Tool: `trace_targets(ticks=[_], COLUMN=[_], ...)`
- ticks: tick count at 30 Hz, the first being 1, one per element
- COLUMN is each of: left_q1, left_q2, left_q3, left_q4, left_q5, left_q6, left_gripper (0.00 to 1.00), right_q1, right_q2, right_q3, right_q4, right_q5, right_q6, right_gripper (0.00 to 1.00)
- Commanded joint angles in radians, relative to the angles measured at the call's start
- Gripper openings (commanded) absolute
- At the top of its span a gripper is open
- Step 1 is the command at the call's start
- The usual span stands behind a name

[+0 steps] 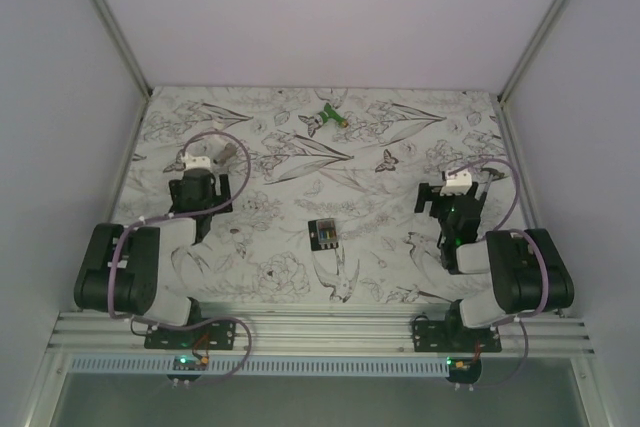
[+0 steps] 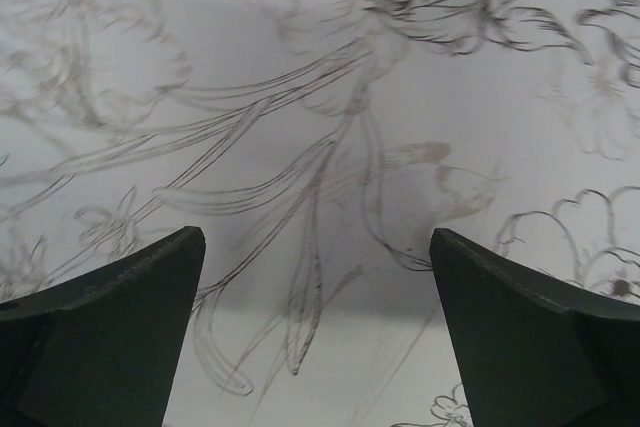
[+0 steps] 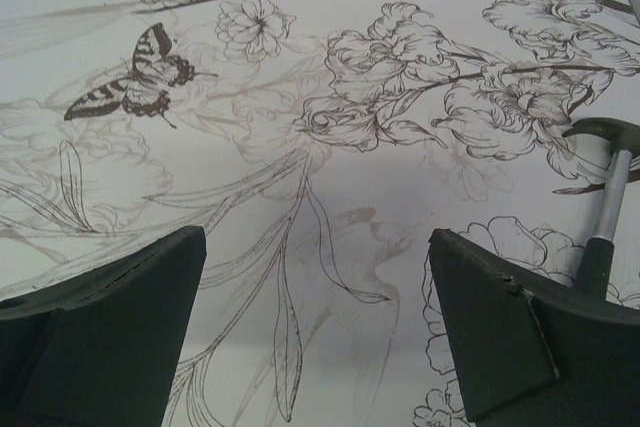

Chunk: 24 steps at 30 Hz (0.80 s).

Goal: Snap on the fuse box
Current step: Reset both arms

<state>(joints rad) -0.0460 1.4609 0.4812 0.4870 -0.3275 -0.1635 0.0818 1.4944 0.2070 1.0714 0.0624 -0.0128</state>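
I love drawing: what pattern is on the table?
Table: dark line-drawn flowers and butterflies on white; best in right wrist view.

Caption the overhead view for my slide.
Black square plastic fuse box on floral tabletop, between open left gripper and right gripper.

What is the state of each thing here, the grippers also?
fuse box, lying on the table between the arms, not held.
green tool, lying near the far edge, untouched.
left gripper, open, empty.
right gripper, open, empty.
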Motion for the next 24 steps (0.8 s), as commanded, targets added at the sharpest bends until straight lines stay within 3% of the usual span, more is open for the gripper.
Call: trace_targets(ticks=[1, 3, 24], left_q1=[0.001, 0.007, 0.017], left_q2=[0.012, 0.054, 0.047], left_q3=[-0.072, -0.118, -0.108], left_q4=[0.240, 0.386, 0.354], left_q5=[0.205, 0.252, 0.261], left_q6=[0.126, 0.151, 0.138], left_gripper=[1.00, 1.00, 1.00], right_q1=[-0.021, -0.040, -0.040], right_q2=[0.006, 0.009, 0.006], right_q3=[0.053, 0.063, 0.063], right_q4=[0.055, 0.037, 0.034], right_q5=[-0.002, -0.020, -0.019], right_q6=[0.037, 0.048, 0.048], right_gripper=[0.99, 1.00, 0.99])
